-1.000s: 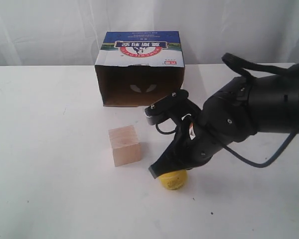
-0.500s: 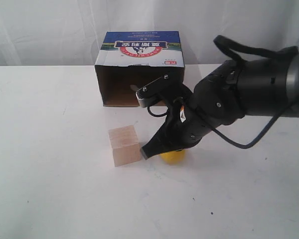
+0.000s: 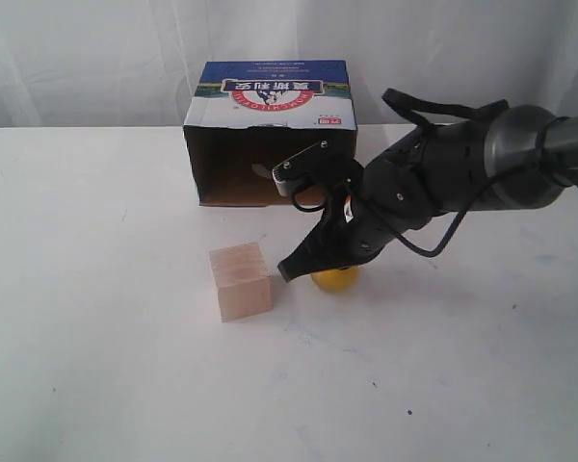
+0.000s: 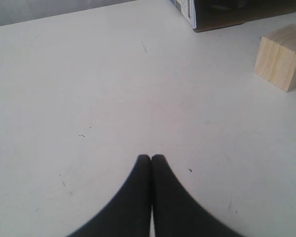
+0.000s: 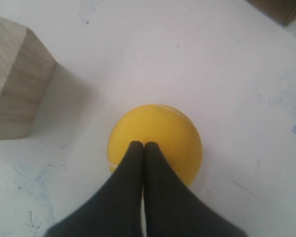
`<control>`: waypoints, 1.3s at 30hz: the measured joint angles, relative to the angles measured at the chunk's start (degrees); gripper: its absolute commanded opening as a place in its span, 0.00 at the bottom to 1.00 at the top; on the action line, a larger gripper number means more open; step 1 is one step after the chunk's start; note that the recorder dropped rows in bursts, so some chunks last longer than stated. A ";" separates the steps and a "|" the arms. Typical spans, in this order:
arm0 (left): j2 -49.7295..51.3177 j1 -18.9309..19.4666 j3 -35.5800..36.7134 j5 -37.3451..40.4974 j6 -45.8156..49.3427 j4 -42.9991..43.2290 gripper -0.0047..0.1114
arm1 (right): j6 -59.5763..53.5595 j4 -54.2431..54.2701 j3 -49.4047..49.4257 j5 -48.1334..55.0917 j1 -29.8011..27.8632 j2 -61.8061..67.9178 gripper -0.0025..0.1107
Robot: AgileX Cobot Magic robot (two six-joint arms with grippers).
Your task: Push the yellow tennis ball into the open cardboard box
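Note:
The yellow tennis ball lies on the white table, a short way in front of the open cardboard box, whose dark opening faces the ball. My right gripper is shut, its closed tips resting against the ball's top on the side away from the box. My left gripper is shut and empty over bare table; it does not show in the exterior view. A corner of the box shows in the left wrist view.
A pale wooden cube stands just left of the ball, slightly apart from it. A white curtain hangs behind the box. The table stretches wide to the left and front.
My right arm has swept toward the box, and the ball has rolled with it from near the table's front to a spot beside the cube, closer to the box opening.

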 measured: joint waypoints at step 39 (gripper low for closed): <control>0.00 0.00 0.00 0.00 0.00 0.00 0.04 | -1.85 0.11 -2.27 -0.75 -1.34 3.44 0.02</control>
